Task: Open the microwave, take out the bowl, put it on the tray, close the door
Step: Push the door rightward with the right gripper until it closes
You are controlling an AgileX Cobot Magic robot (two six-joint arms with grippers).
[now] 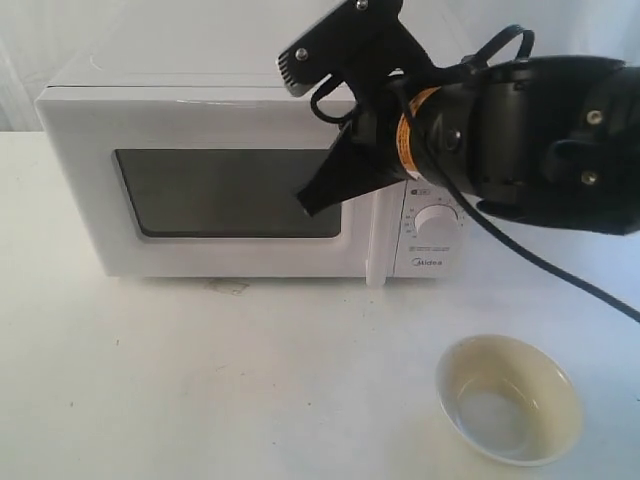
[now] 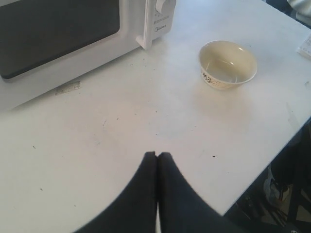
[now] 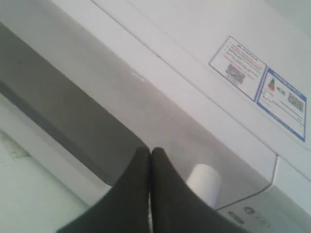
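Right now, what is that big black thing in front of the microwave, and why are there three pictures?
It is a robot arm. Its pinching end, the right tool, is shut and holds nothing, right in front of the closed door of the white microwave.

One picture comes from a camera watching the whole table. The other two come from cameras on the robot's two wrists. The left tool is shut too, empty, above the table.

A cream bowl sits on the table.

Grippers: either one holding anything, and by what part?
Nothing held. Left gripper is shut and empty over the table; right gripper is shut near the door handle, not gripping it.
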